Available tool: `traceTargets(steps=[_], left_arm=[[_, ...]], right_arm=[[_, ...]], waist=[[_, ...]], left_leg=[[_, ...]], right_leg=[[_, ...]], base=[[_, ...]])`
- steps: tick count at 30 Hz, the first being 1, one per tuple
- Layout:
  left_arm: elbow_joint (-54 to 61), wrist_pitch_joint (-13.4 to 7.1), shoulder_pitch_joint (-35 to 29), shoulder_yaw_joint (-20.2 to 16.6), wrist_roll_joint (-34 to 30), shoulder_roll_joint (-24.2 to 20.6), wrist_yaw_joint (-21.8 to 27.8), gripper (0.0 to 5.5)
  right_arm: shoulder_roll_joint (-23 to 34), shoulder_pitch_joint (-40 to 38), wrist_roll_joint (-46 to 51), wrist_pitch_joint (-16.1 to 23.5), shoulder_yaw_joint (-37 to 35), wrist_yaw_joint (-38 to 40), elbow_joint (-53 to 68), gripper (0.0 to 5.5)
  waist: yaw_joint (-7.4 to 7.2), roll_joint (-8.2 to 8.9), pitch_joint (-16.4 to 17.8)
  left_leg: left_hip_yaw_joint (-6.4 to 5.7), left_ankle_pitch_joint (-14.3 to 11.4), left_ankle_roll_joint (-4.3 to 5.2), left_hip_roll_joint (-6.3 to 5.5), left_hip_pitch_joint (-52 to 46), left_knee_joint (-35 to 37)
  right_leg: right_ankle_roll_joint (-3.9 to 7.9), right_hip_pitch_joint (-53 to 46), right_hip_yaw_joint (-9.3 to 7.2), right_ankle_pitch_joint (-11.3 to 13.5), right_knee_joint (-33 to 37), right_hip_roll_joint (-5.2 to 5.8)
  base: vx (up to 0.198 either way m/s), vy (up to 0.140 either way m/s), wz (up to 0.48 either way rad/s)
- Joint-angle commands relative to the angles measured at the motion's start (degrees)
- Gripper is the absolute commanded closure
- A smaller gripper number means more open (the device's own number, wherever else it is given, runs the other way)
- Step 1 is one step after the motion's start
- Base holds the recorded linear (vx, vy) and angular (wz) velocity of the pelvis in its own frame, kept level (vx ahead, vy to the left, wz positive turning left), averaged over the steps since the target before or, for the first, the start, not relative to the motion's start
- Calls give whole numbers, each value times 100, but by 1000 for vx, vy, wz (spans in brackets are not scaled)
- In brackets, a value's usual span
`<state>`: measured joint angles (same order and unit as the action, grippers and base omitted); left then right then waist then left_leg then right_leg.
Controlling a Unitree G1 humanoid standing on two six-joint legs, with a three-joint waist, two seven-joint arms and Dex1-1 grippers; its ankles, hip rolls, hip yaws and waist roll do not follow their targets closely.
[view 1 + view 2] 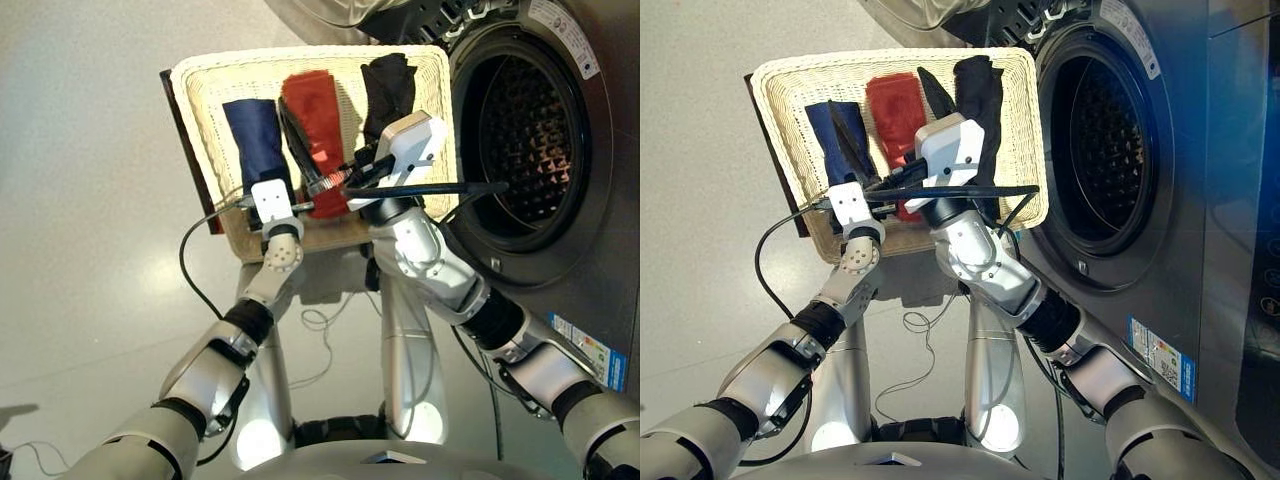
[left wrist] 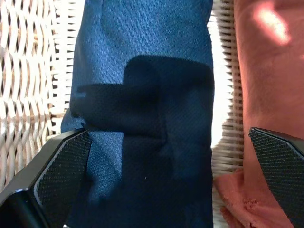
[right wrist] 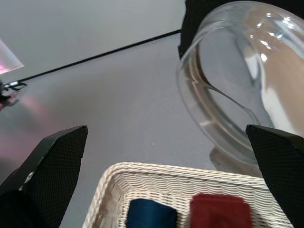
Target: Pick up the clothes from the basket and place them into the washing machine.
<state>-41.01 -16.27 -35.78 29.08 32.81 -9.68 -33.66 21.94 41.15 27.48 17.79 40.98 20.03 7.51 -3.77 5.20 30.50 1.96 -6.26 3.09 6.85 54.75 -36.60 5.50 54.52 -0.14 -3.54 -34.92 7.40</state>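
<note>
L gripper (image 2: 166, 185) fingers wide open astride navy roll (image 1: 258, 140), empty | R gripper (image 3: 166, 185) wide open, empty, above basket (image 1: 215, 75) near rim | drum mouth (image 1: 520, 150) unobstructed

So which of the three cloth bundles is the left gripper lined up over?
The navy blue bundle, leftmost in the cream wicker basket; the open left gripper straddles it.

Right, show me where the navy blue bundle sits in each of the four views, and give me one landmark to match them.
Left eye view: navy blue bundle at the left of the basket.
Right eye view: again leftmost in the basket, beside the orange-red bundle.
Left wrist view: fills the centre, between the open left end effector fingers.
Right wrist view: only its end shows, low in the picture.
Shared landmark: the orange-red bundle next to it.
</note>
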Motion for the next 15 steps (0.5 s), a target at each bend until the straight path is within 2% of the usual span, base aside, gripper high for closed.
traceTargets(steps=[1,6,7,8,9,10,12,13,14,15], left_arm=[[-107,-264,21,350,83,296,17,0],[-35,-198,112,466,-59,253,62,0],[-195,-194,-47,467,604,595,160,0],[-208,-199,-57,463,612,599,170,0],[28,-90,-406,619,81,578,-113,0],[-440,-54,-148,380,42,582,-209,0],[-612,-67,-71,333,100,566,-117,0],[-589,-80,-336,491,176,726,-89,0],[-592,-81,-341,489,177,728,-88,0],[-472,-57,-624,494,148,726,-227,362]], right_arm=[[108,171,167,401,-104,7,551,0],[183,137,169,404,-113,-2,591,0],[154,124,177,349,-16,-14,522,0],[158,127,178,351,-14,-13,520,0],[166,144,180,407,111,24,526,0],[142,202,155,305,-12,69,515,0],[149,152,160,325,15,95,526,0],[116,161,262,374,115,44,465,0],[118,164,264,376,116,43,461,0],[126,194,254,372,224,81,454,0]], waist=[[28,-30,-71],[42,-42,-71],[38,-42,-71],[36,-47,-71],[11,-40,-71],[25,-19,-71],[26,-15,-71],[10,-2,-71],[10,-4,-71],[-17,9,-71]], left_leg=[[-3,63,87,-81,-58,102],[-34,67,94,-87,9,60],[-47,-156,125,-74,-123,-57],[-48,-158,125,-74,-118,-60],[-26,78,103,-84,43,36],[-39,69,94,-82,64,23],[-46,68,98,-81,83,-2],[-60,-147,128,-64,-61,-89],[-61,-149,128,-64,-59,-91],[-64,-146,134,-57,-67,-99]], right_leg=[[27,180,50,23,-129,34],[18,225,53,8,-159,36],[43,96,57,-197,-282,28],[44,99,56,-199,-285,28],[19,255,58,24,-181,35],[10,273,47,15,-175,26],[9,281,50,16,-193,27],[37,147,51,-188,-302,20],[37,149,51,-189,-304,20],[39,153,67,-181,-321,18]], base=[[0,0,0],[17,-1,2],[86,-4,9],[0,0,0],[-102,-6,10],[-102,-6,3],[45,-4,-6],[90,-9,-1],[95,10,14],[0,0,0]])
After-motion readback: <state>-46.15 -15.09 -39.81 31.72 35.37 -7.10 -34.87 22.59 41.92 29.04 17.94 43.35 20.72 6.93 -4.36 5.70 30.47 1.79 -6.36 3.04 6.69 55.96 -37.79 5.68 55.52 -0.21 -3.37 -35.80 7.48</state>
